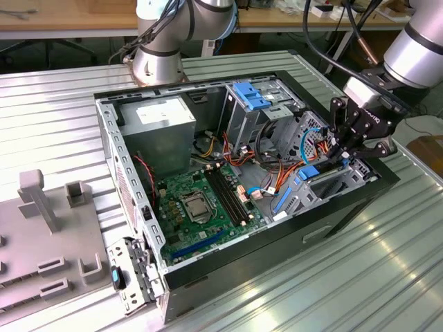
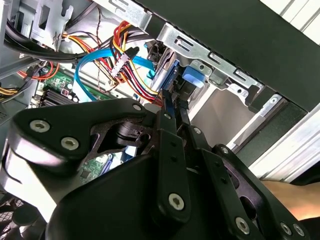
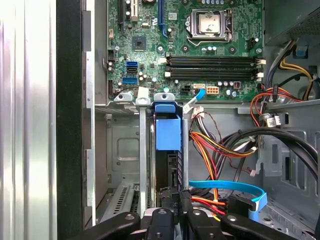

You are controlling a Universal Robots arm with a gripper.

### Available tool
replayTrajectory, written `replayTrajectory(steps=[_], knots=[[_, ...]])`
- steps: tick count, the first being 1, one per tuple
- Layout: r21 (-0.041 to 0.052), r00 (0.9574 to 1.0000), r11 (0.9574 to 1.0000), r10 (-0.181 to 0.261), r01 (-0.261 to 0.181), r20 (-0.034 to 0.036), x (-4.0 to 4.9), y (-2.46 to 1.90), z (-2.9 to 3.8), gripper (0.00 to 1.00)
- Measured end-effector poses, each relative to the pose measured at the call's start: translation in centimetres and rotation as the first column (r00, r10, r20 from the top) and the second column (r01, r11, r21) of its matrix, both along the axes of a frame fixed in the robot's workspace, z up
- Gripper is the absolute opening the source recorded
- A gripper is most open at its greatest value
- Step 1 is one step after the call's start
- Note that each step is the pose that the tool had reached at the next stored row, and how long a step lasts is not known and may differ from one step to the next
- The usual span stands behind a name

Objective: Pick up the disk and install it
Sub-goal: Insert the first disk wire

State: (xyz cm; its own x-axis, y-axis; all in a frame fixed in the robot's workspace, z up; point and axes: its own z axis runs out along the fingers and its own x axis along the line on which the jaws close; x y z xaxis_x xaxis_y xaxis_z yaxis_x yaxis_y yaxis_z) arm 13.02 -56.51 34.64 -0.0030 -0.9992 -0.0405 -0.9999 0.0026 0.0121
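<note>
Gripping the disk (image 3: pixel 167 134) by its exposed edge, the gripper (image 3: pixel 179 197) is clamping its two narrow fingers together on the blue-framed drive, as far as both wrist views are showing. The disk is standing on edge inside the drive cage (image 3: pixel 125 150), just beside the motherboard (image 3: pixel 200 45), in a corner of the open computer case (image 1: pixel 121 159) that is lying on the ribbed tabletop (image 1: pixel 332 277). The pick-up is looking done and the install is appearing well along, with the disk already down in its slot. Whether it is sitting fully home cannot be told, and the gripper is not yet letting go. The gripper's own dark body is hiding the grasp itself, coloured cables (image 3: pixel 220 145) are screening the cage's far side, and in the exterior view the disk is proving hard to tell from the cage around it.
</note>
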Motion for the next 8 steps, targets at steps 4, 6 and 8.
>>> replayTrajectory(steps=[4, 6, 8], knots=[[-0.0001, 1.0, 1.0, 0.002, -0.002, 0.0, 0.0, 0.0, -0.15, 0.17], [-0.0001, 1.0, 1.0, 0.002, -0.002, 0.0, 0.0, 0.0, -0.17, 0.17], [0.001, 1.0, 1.0, 0.002, -0.002, 0.0, 0.0, 0.0, -0.07, 0.17]])
